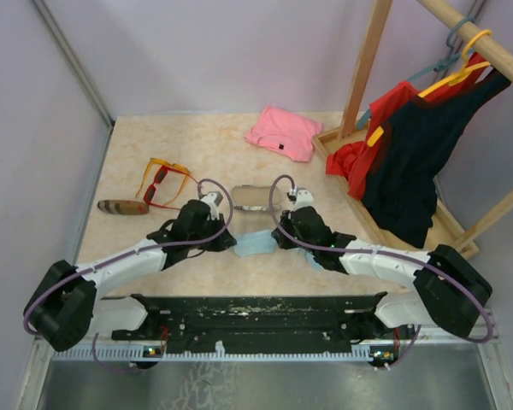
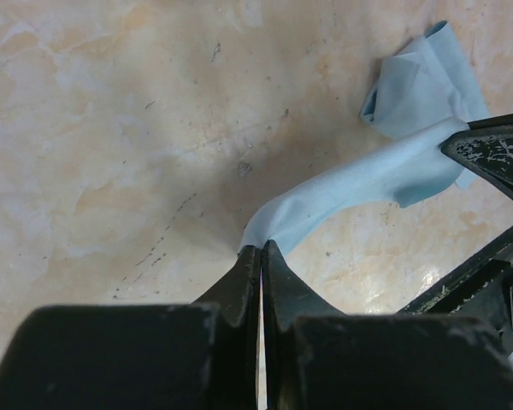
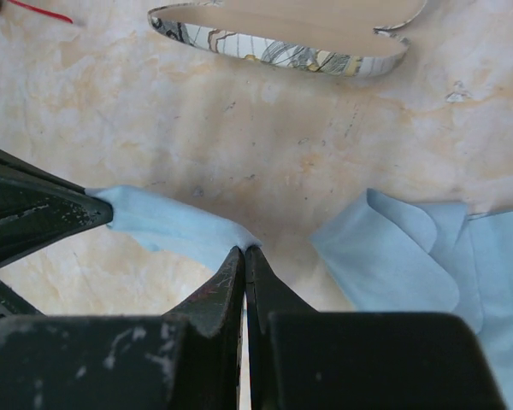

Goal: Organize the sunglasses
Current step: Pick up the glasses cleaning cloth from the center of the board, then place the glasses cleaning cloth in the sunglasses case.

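Two pairs of sunglasses lie together at the table's left: an orange-amber pair and, against it, a red pair with dark lenses. Neither gripper is near them. Both grippers meet at mid-table over a light blue cloth. My left gripper is shut on one end of the cloth. My right gripper is shut on its other end. The cloth hangs stretched between the two just above the table.
A brown case lies left of the arms. A grey-patterned case lies open behind the cloth. A second blue cloth lies on the table to the right. Further back are a pink garment and a wooden clothes rack.
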Motion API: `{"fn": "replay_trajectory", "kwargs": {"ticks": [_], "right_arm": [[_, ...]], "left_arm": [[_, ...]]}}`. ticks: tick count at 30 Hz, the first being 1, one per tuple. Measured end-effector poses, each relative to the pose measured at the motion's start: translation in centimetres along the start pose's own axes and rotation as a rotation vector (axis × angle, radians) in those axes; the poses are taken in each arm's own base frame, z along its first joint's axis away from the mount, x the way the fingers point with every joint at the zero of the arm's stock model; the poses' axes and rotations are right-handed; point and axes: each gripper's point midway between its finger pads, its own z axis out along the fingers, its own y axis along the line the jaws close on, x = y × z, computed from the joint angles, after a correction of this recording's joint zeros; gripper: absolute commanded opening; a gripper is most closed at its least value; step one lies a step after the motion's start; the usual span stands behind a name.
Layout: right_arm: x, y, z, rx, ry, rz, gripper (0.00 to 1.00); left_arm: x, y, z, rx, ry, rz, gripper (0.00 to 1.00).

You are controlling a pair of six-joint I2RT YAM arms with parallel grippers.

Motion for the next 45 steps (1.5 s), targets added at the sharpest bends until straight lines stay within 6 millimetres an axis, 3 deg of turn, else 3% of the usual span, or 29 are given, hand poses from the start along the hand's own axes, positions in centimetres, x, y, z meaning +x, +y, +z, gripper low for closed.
{"fn": "replay_trajectory", "kwargs": {"ticks": [11, 20, 26, 34, 41, 45], "right_arm": [[-1.3, -1.2, -1.0, 0.057, -0.062, -0.025, 0.0], [-0.8, -1.8, -1.7, 0.004, -0.116, -0.152, 0.0], [-1.2, -1.1, -2.6, -0.082, -0.196, -0.224, 0.0], [-3.8, 0.5, -4.8, -0.18, -0.366, -0.263, 0.0], [-3.0, 0.5, -4.2, -0.181, -0.327, -0.288, 0.0], [-3.1, 0.0, -3.0, -0.123, -0.282, -0.285, 0.0]], "left_arm": [[-2.6, -1.6, -0.3, 0.04, -0.05, -0.002, 0.01], [-4.7, -2.7, -0.8, 0.077, -0.084, 0.0, 0.01], [-5.1, -2.8, -0.8, 0.084, -0.089, 0.004, 0.01], [-5.5, -3.2, -1.3, 0.103, -0.107, 0.022, 0.01], [-6.1, -3.6, -1.5, 0.126, -0.127, 0.028, 0.01], [-6.3, -3.2, -1.0, 0.105, -0.135, 0.021, 0.01]]}}
